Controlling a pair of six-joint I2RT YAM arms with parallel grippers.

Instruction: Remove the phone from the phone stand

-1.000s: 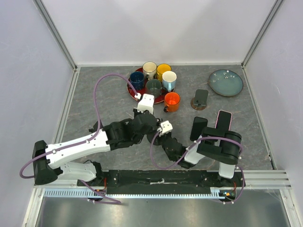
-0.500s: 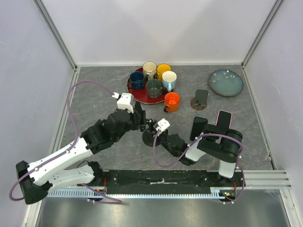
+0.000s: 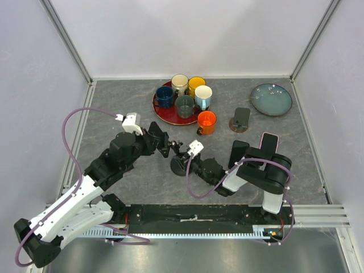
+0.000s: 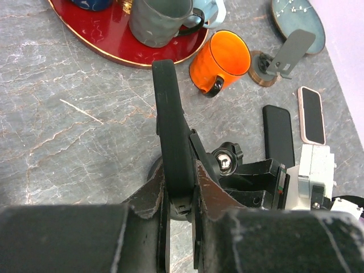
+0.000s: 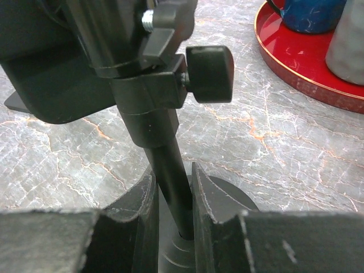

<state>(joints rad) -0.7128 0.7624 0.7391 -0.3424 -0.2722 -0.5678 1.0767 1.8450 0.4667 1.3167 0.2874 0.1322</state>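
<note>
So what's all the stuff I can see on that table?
Round metal tray: one, red, far middle of the table.
Ceramic mugs: five, cream, yellow, blue, grey, white-and-pale-blue, on the tray.
Glossy orange mug: one, orange, on the table beside the tray.
Glazed plate: one, teal, far right.
Small wooden-based stand: one, brown and grey, between the orange mug and the plate.
Flat phones: two, black and pink-edged, lying side by side, right.
Black pole stand: one, black, centre.
Slim black phone: one, black, by that stand's top.
Robot arms: two, black-and-white, left and right; left fingers clamp the slim phone, right fingers clamp the pole.
</note>
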